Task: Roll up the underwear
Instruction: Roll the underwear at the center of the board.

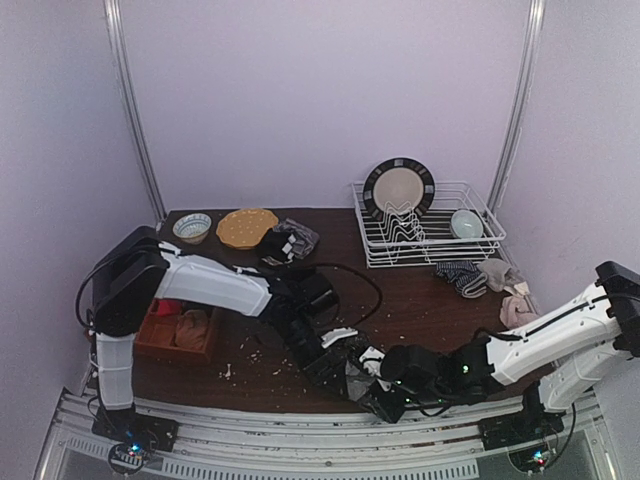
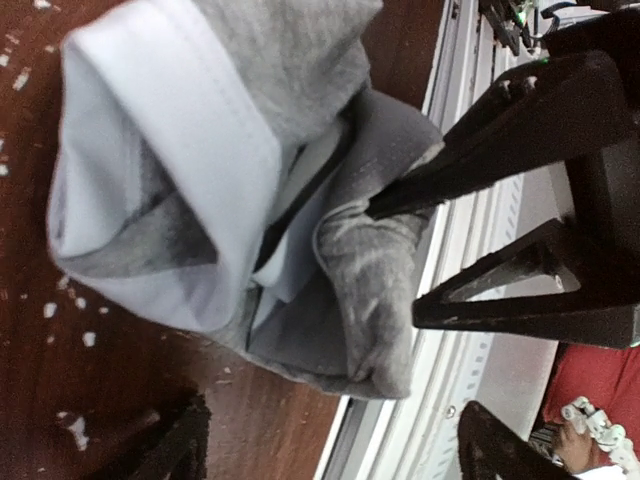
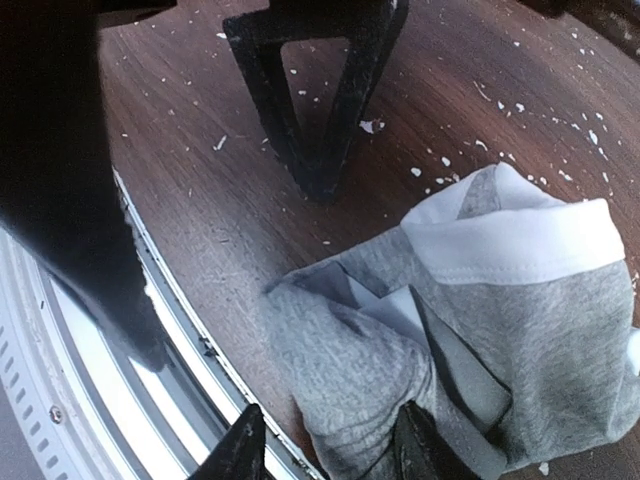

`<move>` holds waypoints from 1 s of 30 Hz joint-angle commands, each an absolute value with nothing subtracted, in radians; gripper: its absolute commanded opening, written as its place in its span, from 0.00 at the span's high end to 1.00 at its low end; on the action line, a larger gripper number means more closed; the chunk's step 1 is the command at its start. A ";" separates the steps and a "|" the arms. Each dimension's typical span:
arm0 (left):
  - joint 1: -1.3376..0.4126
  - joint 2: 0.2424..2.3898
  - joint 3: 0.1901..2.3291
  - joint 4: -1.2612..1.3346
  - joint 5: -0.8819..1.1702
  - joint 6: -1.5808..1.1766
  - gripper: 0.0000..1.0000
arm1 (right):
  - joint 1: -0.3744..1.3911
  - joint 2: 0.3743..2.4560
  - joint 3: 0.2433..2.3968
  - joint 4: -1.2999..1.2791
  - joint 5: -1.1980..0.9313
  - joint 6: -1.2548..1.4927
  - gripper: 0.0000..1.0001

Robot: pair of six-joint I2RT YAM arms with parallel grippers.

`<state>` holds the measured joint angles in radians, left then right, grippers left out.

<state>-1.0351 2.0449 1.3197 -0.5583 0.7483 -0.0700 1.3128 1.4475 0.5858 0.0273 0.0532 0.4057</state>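
At near table (image 1: 420, 310) edge: grey underwear (image 3: 520, 330), right tool (image 3: 328, 430) straddling its fold.

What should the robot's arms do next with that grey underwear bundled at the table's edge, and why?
Probably lower the left gripper and close it on the white waistband end. Its jaws stand open and empty, the grey underwear is only loosely bundled, and the right gripper just straddles one fold near the table edge, so the roll looks likely to slacken.

Pale lilac walls (image 1: 320, 90), dark wooden table (image 1: 410, 300).
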 commanded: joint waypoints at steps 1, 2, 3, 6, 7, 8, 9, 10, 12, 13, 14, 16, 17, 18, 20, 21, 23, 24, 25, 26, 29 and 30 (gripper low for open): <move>-1.006 1.976 1.226 -0.490 0.586 -0.159 0.11 | 1.297 1.538 0.569 -0.150 0.049 0.434 0.56; -1.006 1.961 1.211 -0.475 0.569 -0.170 0.11 | 1.296 1.546 0.576 -0.162 0.060 0.434 0.54; -1.005 1.943 1.194 -0.460 0.548 -0.183 0.11 | 1.295 1.555 0.582 -0.180 0.068 0.437 0.53; -1.005 1.904 1.149 -0.422 0.483 -0.220 0.11 | 1.288 1.573 0.605 -0.217 0.101 0.455 0.52; -1.005 1.894 1.135 -0.408 0.462 -0.232 0.11 | 1.287 1.582 0.615 -0.231 0.113 0.463 0.51; -1.004 1.881 1.117 -0.390 0.449 -0.245 0.11 | 1.284 1.595 0.623 -0.246 0.128 0.472 0.51; -1.002 1.870 1.099 -0.370 0.436 -0.257 0.11 | 1.281 1.607 0.633 -0.262 0.142 0.481 0.51; -1.001 1.861 1.084 -0.355 0.419 -0.274 0.11 | 1.279 1.621 0.640 -0.274 0.151 0.490 0.51; -0.999 1.845 1.051 -0.323 0.386 -0.305 0.11 | 1.274 1.642 0.649 -0.283 0.169 0.504 0.51; -0.999 1.832 1.033 -0.307 0.365 -0.330 0.11 | 1.270 1.647 0.648 -0.279 0.170 0.509 0.51; -0.997 1.818 1.013 -0.286 0.349 -0.347 0.11 | 1.262 1.649 0.648 -0.278 0.167 0.514 0.51; -0.992 1.792 0.974 -0.245 0.318 -0.384 0.12 | 1.250 1.649 0.648 -0.277 0.162 0.519 0.51; -0.991 1.778 0.958 -0.229 0.298 -0.399 0.12 | 1.246 1.650 0.650 -0.273 0.157 0.516 0.51; -0.990 1.762 0.943 -0.217 0.278 -0.413 0.12 | 1.242 1.658 0.661 -0.281 0.154 0.515 0.51; -0.991 1.729 0.920 -0.203 0.230 -0.436 0.12 | 1.237 1.691 0.692 -0.314 0.152 0.514 0.52; -0.991 1.714 0.914 -0.204 0.206 -0.445 0.12 | 1.233 1.708 0.708 -0.329 0.153 0.514 0.52; -0.990 1.678 0.897 -0.201 0.158 -0.461 0.12 | 1.223 1.735 0.736 -0.357 0.156 0.515 0.54; -0.991 1.663 0.890 -0.196 0.149 -0.465 0.12 | 1.218 1.744 0.744 -0.365 0.153 0.515 0.55; -0.991 1.648 0.884 -0.191 0.143 -0.465 0.13 | 1.216 1.748 0.750 -0.371 0.155 0.513 0.56; -0.991 1.636 0.878 -0.186 0.143 -0.466 0.13 | 1.216 1.746 0.750 -0.370 0.152 0.511 0.58; -0.991 1.606 0.861 -0.169 0.143 -0.460 0.14 | 1.216 1.714 0.732 -0.345 0.124 0.506 0.71; -0.993 1.600 0.854 -0.157 0.149 -0.454 0.14 | 1.216 1.703 0.726 -0.331 0.105 0.505 0.75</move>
